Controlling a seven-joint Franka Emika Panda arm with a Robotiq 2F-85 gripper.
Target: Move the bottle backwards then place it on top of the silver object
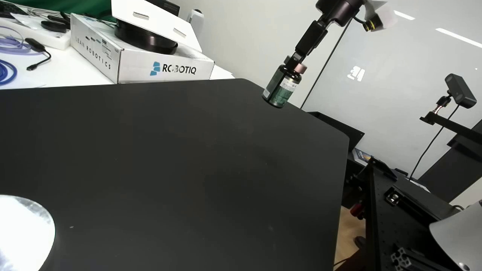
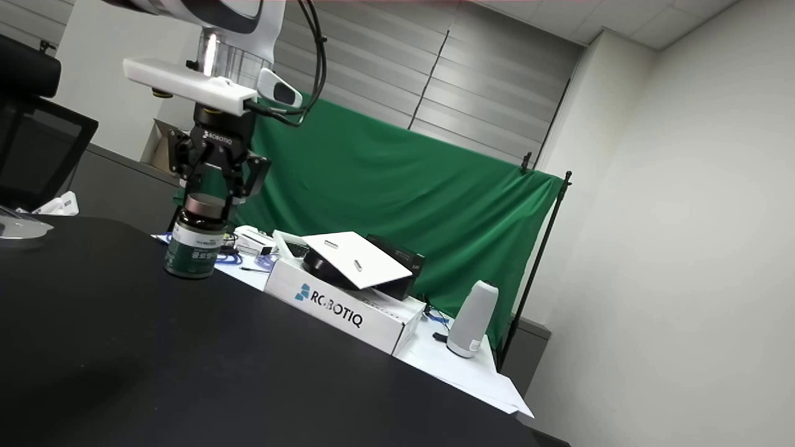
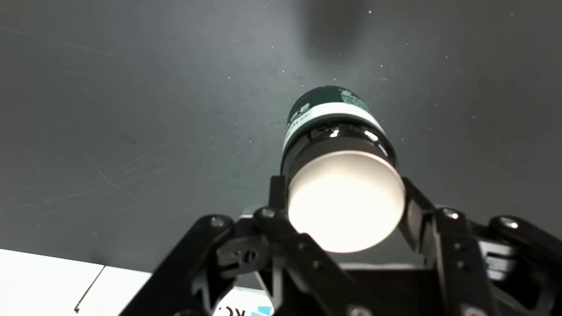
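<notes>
The bottle is small, dark and squat with a green label and a brownish cap. It shows in both exterior views (image 1: 278,89) (image 2: 195,251) and in the wrist view (image 3: 333,112), where its cap looks bright white from glare. My gripper (image 1: 295,64) is shut on the bottle around its cap; it also shows in an exterior view (image 2: 211,195) and in the wrist view (image 3: 344,197). The bottle hangs above the black table, apart from its shadow. The silver object (image 1: 24,233) lies at the lower left in an exterior view, partly cut off, and shows at an edge (image 2: 22,228).
The black table (image 1: 169,158) spans the foreground. Beyond its edge stands a white Robotiq box (image 1: 162,67) with a black round piece and a white plate (image 1: 154,20) on it. Cables (image 1: 11,71) lie beside it. A camera on a bracket (image 1: 460,90) stands to the side.
</notes>
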